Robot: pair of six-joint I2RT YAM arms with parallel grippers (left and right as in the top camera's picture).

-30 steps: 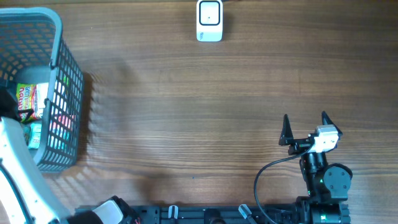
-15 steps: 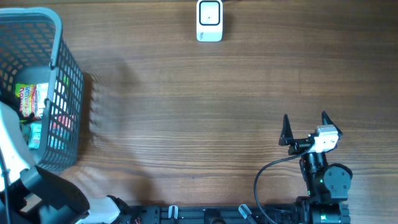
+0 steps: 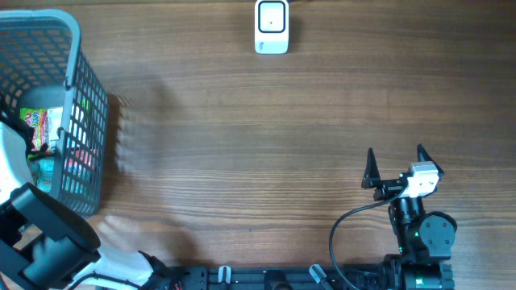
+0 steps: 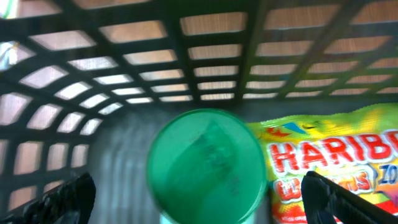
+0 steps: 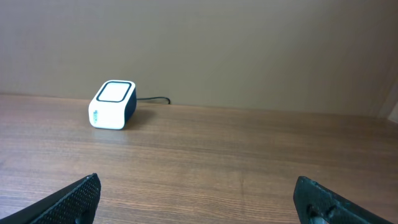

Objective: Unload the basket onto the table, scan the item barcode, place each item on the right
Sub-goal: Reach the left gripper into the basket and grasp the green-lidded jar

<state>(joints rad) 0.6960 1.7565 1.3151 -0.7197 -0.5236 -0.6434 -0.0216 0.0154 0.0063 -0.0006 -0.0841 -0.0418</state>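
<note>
Overhead, one basket point(image 3: 72, 48), one scanner point(image 3: 272, 26), left end effector point(image 4: 199, 205) and right end effector point(image 3: 395, 165) apart.

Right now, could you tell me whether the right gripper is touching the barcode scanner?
Apart. The overhead view shows a wide stretch of bare table between the right gripper and the scanner.

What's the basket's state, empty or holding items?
Not empty. The left wrist view, looking inside the basket, shows a green lid on a container and a Haribo bag beside it on the floor.
</note>
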